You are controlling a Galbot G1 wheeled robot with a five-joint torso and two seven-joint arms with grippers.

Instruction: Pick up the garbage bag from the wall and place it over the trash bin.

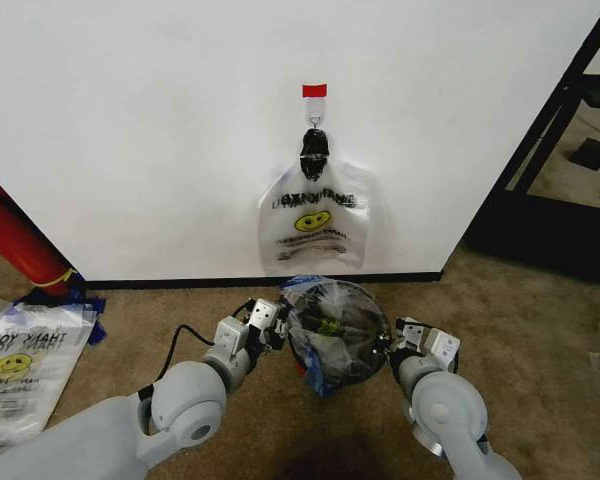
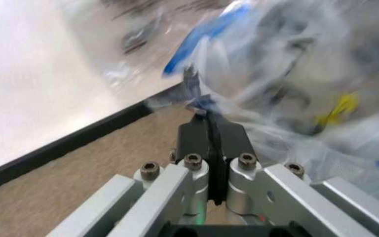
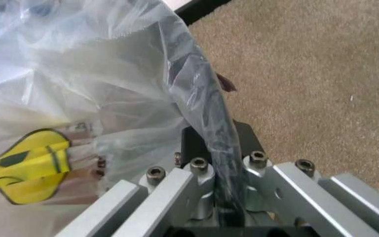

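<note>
Thin clear crinkly garbage bag (image 1: 332, 325) with yellow smiley print sits draped over the small round black wire-mesh trash bin (image 1: 325, 375) on the carpet, near the white wall (image 1: 160, 120). Left gripper (image 1: 277, 325) is clenched on the bag's edge at the bin's left side; right gripper (image 1: 398, 340) is clamped on bag film and rim at the right. Like bags (image 1: 312, 222) hang under a black clip (image 1: 314, 150) above.

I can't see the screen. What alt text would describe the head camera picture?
A clear garbage bag is spread over a black mesh trash bin on carpet, with the left end effector and right end effector shut on its opposite edges. Behind, like bags hang from a black clip on the white wall.
</note>
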